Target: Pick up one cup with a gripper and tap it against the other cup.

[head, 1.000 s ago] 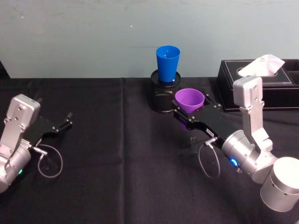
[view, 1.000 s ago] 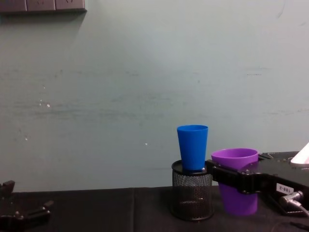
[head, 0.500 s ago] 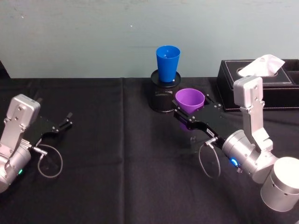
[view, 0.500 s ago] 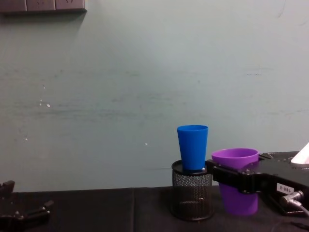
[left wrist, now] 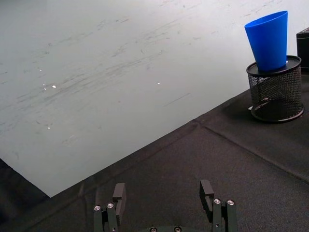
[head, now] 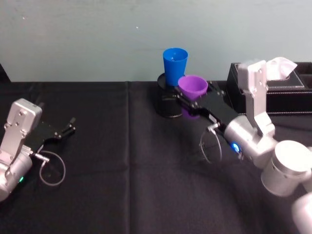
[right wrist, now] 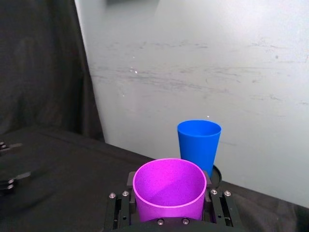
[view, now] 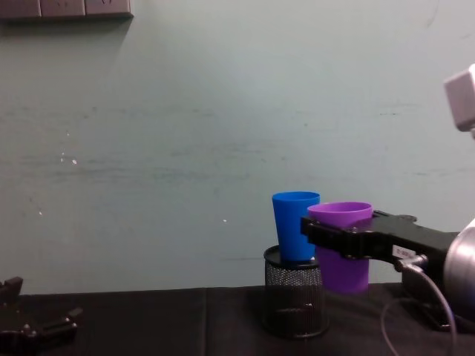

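Observation:
The blue cup (head: pixel 174 65) stands upright on top of a black mesh holder (head: pixel 167 104) at the back of the table. My right gripper (head: pixel 194 100) is shut on the purple cup (head: pixel 192 87) and holds it upright in the air. In the chest view the purple cup (view: pixel 341 252) hangs just right of the blue cup (view: pixel 293 226), rims at nearly the same height, and I cannot tell if they touch. The right wrist view has the blue cup (right wrist: pixel 199 144) just beyond the purple cup (right wrist: pixel 169 191). My left gripper (head: pixel 65 130) rests open at the far left, apart from both cups.
A black tissue box (head: pixel 287 95) with a white tissue stands at the back right, behind my right arm. Black cloth (head: pixel 126 161) covers the table, and a pale wall runs close behind the mesh holder (view: pixel 292 302). A cable loop hangs under each wrist.
My right gripper has lifted the purple cup and carried it back and to the left, up beside the blue cup. The left arm has not moved.

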### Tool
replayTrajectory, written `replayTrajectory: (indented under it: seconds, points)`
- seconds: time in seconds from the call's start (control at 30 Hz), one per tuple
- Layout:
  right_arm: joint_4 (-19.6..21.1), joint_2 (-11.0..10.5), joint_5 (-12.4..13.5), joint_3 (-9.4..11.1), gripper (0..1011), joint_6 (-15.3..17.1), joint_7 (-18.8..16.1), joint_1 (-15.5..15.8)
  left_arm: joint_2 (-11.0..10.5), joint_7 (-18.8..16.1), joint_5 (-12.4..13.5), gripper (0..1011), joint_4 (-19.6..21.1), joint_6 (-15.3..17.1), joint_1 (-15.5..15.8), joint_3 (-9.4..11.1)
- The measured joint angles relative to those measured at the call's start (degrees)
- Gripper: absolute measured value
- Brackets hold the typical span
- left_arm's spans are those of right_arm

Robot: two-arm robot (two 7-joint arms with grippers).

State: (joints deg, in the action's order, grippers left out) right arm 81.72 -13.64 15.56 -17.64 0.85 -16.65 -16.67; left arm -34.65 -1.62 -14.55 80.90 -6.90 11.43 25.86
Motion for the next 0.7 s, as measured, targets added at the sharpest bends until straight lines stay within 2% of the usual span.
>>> replayTrajectory:
  seconds: [0.17, 0.27, 0.53, 0.7]
  points:
    - [-5.1, 1.7, -0.7, -0.5, 750, -0.3, -0.1, -3.7, 0.0, 0.0, 0.0, 1000, 0.0, 0.0, 0.0, 0.0]
    - [-9.9, 3.1, -1.0, -0.8, 750, -0.4, -0.5, -6.9, 0.0, 0.0, 0.0, 1000, 0.0, 0.0, 0.0, 0.0]
    - [-16.7, 5.4, -1.2, -0.8, 750, -1.2, -0.8, -11.4, 0.0, 0.0, 0.0, 1000, 0.0, 0.0, 0.0, 0.0]
    - [-19.6, 6.6, -1.1, -0.4, 750, -2.0, -0.9, -13.2, 0.0, 0.0, 0.0, 1000, 0.0, 0.0, 0.0, 0.0]
